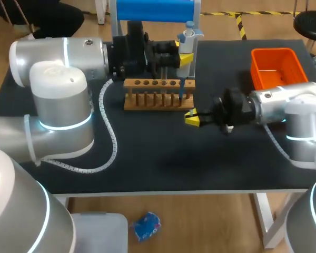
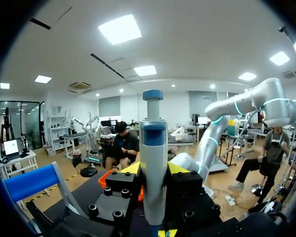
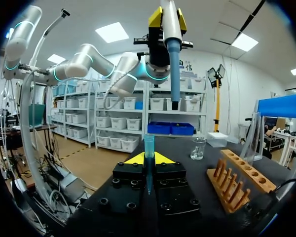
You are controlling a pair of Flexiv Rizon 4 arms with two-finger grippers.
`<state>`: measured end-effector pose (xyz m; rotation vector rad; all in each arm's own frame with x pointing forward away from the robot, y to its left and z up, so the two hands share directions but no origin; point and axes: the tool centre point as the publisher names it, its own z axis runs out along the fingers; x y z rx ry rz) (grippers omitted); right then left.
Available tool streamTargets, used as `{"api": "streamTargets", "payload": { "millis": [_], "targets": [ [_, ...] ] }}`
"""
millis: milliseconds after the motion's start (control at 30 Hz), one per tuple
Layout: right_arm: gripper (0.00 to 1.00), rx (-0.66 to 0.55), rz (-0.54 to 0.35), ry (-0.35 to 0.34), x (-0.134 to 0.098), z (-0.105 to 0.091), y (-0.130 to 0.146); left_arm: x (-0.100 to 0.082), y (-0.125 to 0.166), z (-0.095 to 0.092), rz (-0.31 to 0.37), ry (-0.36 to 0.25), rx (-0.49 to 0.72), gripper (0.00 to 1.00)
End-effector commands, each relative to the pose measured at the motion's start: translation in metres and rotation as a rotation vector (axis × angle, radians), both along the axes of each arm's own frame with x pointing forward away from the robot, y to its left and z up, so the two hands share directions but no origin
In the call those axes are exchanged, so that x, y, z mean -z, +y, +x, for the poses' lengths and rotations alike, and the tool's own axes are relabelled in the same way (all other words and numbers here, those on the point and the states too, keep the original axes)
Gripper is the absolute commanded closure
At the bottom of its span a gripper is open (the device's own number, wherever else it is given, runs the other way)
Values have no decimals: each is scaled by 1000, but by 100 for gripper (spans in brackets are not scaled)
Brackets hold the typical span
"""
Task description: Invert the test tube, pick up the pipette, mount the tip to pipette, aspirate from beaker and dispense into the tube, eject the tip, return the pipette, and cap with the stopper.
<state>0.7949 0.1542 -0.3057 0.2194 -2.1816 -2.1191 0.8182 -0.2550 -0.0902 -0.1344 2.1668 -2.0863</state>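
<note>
My left gripper (image 1: 183,59) is shut on a white and blue pipette (image 1: 187,39) and holds it upright over the right end of the wooden tube rack (image 1: 158,95). In the left wrist view the pipette (image 2: 153,163) stands between the fingers of that gripper (image 2: 155,170). My right gripper (image 1: 192,117) sits low in front of the rack's right end, shut on a bluish pipette tip (image 3: 149,147) that stands upright. The pipette's blue shaft (image 3: 173,64) hangs above this tip with a gap between them. A glass beaker (image 3: 198,148) stands on the table beyond. I cannot make out a test tube.
An orange bin (image 1: 276,66) sits at the back right of the black table (image 1: 163,158). A blue-topped stand (image 1: 155,9) rises at the back edge behind the rack. The left arm's cable (image 1: 111,137) loops over the table's left half.
</note>
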Motion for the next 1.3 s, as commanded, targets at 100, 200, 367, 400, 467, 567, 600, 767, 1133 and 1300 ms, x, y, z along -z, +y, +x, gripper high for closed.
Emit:
{"api": "streamTargets", "payload": {
  "millis": [100,200,367,400,467,567,600,767,1133,1300],
  "targets": [
    [100,-8,4,-19,-1,5,12,1,-1,0,-5,-3,-1,100],
    [100,-6,10,-34,-6,7,13,1,-1,0,-5,-3,-1,100],
    [100,-9,11,-43,-8,9,15,1,-1,0,-5,-3,-1,100],
    [100,-10,11,-44,-8,9,16,1,-1,0,-5,-3,-1,100],
    [100,-12,12,-48,-9,10,16,1,-1,0,-5,-3,-1,100],
    [100,-13,14,-55,-11,13,18,1,-1,0,-5,-3,-1,100],
    [100,-13,14,-56,-11,14,18,1,-1,0,-5,-3,-1,100],
    [100,-16,15,-61,-14,18,20,1,-1,0,-5,-3,-1,100],
    [100,-20,15,-78,-20,28,24,1,-1,0,-5,-3,-1,100],
    [100,-27,16,-88,-23,27,25,1,-1,0,-5,-3,-1,100]
  ]
}}
